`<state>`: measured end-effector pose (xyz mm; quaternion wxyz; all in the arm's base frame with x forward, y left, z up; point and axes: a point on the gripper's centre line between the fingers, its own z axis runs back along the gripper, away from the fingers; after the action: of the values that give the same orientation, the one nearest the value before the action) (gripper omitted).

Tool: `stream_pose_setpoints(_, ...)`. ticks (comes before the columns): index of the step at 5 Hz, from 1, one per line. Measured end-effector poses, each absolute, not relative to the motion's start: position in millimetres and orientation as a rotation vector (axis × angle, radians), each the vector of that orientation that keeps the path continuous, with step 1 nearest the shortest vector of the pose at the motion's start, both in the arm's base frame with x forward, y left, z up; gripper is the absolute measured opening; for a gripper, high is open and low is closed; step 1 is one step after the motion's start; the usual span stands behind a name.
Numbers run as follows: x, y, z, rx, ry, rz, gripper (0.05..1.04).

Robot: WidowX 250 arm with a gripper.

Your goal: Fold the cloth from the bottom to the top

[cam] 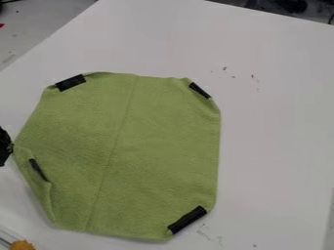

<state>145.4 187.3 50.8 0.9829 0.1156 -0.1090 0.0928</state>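
your green cloth [130, 151] lies spread on the white table [274, 146], black strips [187, 219] near its corners. at its left corner you have the pincer [4, 146], mostly cut off; you can't tell whether it's apart, together or clamped. an orange thing [23, 245] is cropped at lower left.

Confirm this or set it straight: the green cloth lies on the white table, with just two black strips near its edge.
The count is wrong: the camera view shows four, an upper-left strip, an upper-right strip, a lower-right strip and a lower-left strip. The green cloth does lie on the white table.
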Motion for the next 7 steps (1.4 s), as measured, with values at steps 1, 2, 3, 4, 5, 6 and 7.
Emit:
stream_pose_setpoints(1, 144.9, 184.4, 47.9, 0.222, -0.203, 0.184, 1.000)
stream_pose_setpoints(2, 164.5, 158.8, 58.5, 0.234, -0.192, 0.120, 1.000)
stream_pose_setpoints(3, 170.0, 144.9, 69.2, 0.232, -0.181, 0.092, 1.000)
stream_pose_setpoints(4, 177.1, 114.5, 81.5, 0.203, -0.195, 0.072, 0.999)
stream_pose_setpoints(5, 171.3, 75.5, 70.7, 0.140, -0.167, 0.058, 0.999)
stream_pose_setpoints(6, 170.3, 36.9, 61.6, 0.148, -0.167, 0.057, 0.999)
stream_pose_setpoints(7, 171.8, 5.8, 48.1, 0.154, -0.149, 0.056, 0.999)
